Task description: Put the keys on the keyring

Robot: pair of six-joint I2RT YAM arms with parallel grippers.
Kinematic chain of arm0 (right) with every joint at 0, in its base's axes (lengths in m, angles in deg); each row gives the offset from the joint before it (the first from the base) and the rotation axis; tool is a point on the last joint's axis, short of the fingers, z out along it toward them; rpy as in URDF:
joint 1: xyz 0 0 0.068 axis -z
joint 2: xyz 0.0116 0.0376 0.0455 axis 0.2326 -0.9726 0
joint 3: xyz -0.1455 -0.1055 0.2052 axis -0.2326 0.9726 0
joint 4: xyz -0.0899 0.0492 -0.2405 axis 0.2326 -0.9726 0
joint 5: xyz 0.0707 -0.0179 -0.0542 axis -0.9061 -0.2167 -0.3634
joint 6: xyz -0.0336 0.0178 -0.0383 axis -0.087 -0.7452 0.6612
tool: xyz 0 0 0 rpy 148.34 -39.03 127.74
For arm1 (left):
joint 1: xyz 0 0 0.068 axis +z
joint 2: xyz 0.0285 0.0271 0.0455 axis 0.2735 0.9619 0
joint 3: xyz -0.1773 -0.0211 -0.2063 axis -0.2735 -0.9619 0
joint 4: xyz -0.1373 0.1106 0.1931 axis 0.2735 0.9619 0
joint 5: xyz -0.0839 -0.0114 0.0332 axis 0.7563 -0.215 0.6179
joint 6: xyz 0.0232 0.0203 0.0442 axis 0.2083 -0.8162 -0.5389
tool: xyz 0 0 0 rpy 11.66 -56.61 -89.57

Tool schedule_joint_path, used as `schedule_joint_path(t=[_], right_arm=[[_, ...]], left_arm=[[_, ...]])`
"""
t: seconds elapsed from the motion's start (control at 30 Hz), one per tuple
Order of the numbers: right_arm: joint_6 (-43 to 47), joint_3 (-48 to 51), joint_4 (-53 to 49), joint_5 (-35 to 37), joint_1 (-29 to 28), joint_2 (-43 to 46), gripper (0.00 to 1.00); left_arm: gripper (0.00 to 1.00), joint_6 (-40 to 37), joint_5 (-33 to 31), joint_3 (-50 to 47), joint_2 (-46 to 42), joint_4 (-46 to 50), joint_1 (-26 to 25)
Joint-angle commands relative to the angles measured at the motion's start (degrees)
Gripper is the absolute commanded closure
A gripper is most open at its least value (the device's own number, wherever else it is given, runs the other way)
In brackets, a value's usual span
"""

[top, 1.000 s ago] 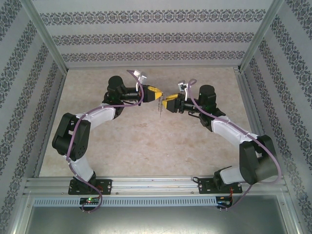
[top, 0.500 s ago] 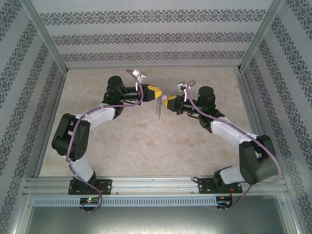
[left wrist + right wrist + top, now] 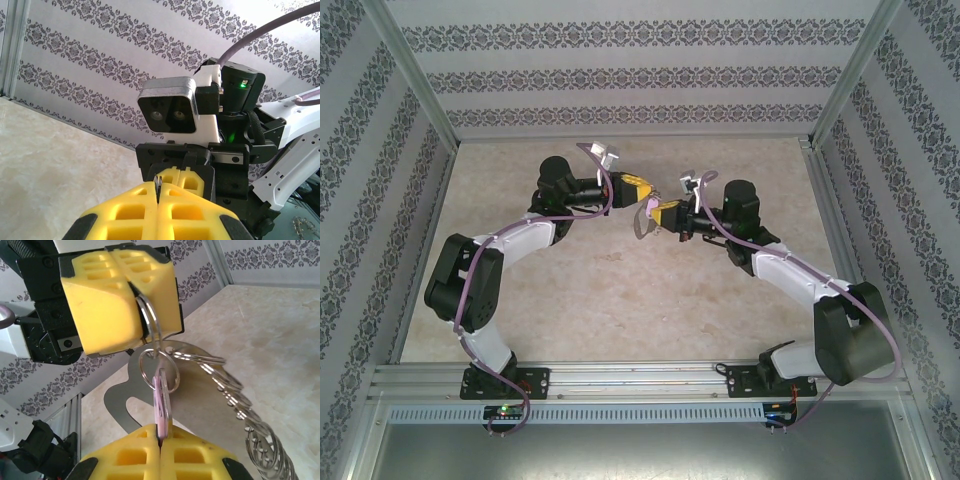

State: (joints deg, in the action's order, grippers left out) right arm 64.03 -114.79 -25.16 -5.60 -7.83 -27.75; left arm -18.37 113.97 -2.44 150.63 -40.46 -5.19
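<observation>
The lilac key (image 3: pixel 161 407) stands edge-on, pinched by the closed right fingers (image 3: pixel 200 460). Its head meets a small ring of the grey keyring (image 3: pixel 120 395), whose upper ring the left fingers (image 3: pixel 100 305) clamp. The chain (image 3: pixel 235 395) dangles beside it. All hangs above the open worktop (image 3: pixel 620 300), with the walls well apart.

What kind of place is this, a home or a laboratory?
Probably a robot test booth: patterned walls on a metal frame enclose a marble-look table, with the left arm and right arm bolted at its near edge.
</observation>
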Motion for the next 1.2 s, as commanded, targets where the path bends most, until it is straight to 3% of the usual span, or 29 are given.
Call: schedule_joint_path(t=[0.0,0.33,0.47,0.57,0.83,1.0,1.17], right_arm=[[1.98,0.05,-1.07,-0.65,-1.13,-0.85,1.00],[2.33,-1.33,-1.86,-0.94,-2.10,-2.23,0.99],[2.42,0.25,-2.35,0.08,-1.95,-0.96,0.68],[2.53,3.29,-2.83,2.07,-1.29,1.22,0.57],[-1.08,11.39,-2.50,11.45,-0.17,10.25,0.55],[-5.67,11.78,-3.23,20.63,0.65,15.02,0.52],[-12.02,9.97,0.23,23.20,2.03,15.07,0.51]], left_arm=[[1.00,0.18,-0.27,-0.06,-2.30,-4.79,-0.68],[1.00,-0.04,-0.66,-0.53,-2.33,-4.99,-0.65],[1.00,-0.61,-2.97,-1.62,-2.83,-5.45,-0.65],[1.00,-1.85,-4.93,-2.59,-3.69,-4.32,-0.71],[1.00,-3.66,-8.16,-4.20,-4.89,-0.71,-0.73],[1.00,-0.76,-7.54,-5.74,-3.88,-5.79,-0.69],[1.00,5.98,-9.25,-8.14,-2.08,-16.86,-0.65]])
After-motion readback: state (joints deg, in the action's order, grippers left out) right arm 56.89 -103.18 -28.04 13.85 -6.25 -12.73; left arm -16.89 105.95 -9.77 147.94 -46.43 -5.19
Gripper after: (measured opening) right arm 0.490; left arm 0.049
